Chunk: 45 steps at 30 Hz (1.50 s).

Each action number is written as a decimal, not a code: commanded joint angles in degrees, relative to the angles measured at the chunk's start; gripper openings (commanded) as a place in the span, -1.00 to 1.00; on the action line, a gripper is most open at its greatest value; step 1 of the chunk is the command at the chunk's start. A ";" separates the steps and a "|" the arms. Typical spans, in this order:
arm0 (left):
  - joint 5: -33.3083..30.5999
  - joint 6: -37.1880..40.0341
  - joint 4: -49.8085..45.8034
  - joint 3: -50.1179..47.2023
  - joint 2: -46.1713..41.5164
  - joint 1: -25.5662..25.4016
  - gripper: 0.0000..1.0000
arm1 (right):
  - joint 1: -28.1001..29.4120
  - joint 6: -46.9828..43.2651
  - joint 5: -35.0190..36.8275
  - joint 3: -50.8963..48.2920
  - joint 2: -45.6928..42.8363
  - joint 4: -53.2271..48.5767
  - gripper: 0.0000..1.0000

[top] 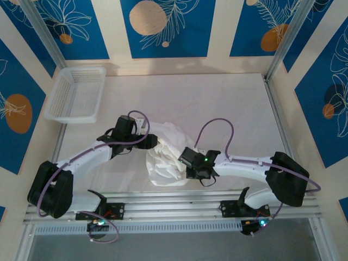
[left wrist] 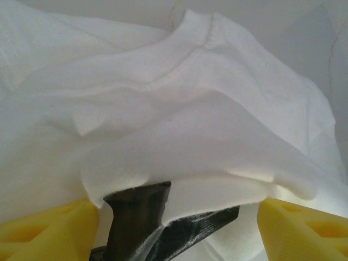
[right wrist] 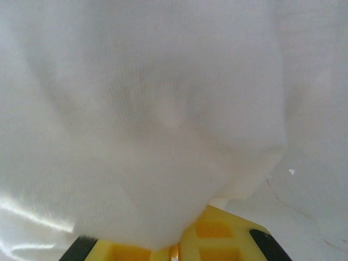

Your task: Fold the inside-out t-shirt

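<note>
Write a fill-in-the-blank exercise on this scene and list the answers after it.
1. The crumpled white cotton t-shirt lies on the table ____ the left gripper and the right gripper.
2. The white plastic mesh basket stands at the table's far ____ corner.
3. The left gripper's jaws stand ____ (open or shut).
4. Both grippers' fingers are coloured ____.
Answers: between; left; open; yellow.

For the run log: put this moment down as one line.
shirt: crumpled, mid-table | left gripper: open at shirt | right gripper: shut on shirt
</note>
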 commanded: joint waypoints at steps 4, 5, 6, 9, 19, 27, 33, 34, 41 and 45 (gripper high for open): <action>1.61 0.74 0.96 -0.09 0.51 -0.09 0.54 | -0.65 0.34 0.76 -0.94 -5.40 -2.72 -0.97; 1.98 0.72 0.77 -0.21 0.17 -0.09 0.54 | -0.92 -0.22 0.79 -0.56 -6.17 -3.30 -1.00; 2.56 0.66 0.50 -0.52 -0.46 -0.09 0.54 | -1.33 -0.81 1.32 0.32 -7.28 -4.48 -1.00; 4.98 -0.98 -0.21 -2.75 -5.18 -0.30 0.58 | -3.44 -2.88 2.46 3.12 -12.65 -6.59 -1.00; -14.13 -9.31 -11.46 -6.43 -20.83 -30.32 0.64 | -24.83 -8.07 -5.96 13.40 -22.11 -2.89 -1.00; -18.26 4.59 -15.87 8.69 9.41 -44.90 0.64 | -29.19 -7.28 -1.53 20.19 -17.72 -1.07 -1.00; -18.47 10.58 -18.09 13.30 20.08 -44.54 -0.31 | -31.25 -9.21 -1.21 22.22 -19.23 -3.41 -1.00; -18.48 10.85 -18.05 13.15 20.29 -44.24 -0.92 | -31.98 -9.43 -1.61 22.40 -19.54 -3.49 -1.00; -18.07 12.12 -17.82 8.50 4.12 -36.31 -1.00 | -40.28 -12.49 -3.50 28.92 -21.25 -8.82 -1.00; -18.62 13.10 -21.10 8.40 -13.96 -24.80 -1.00 | -47.73 -15.06 -4.70 34.89 -23.11 -11.62 -1.00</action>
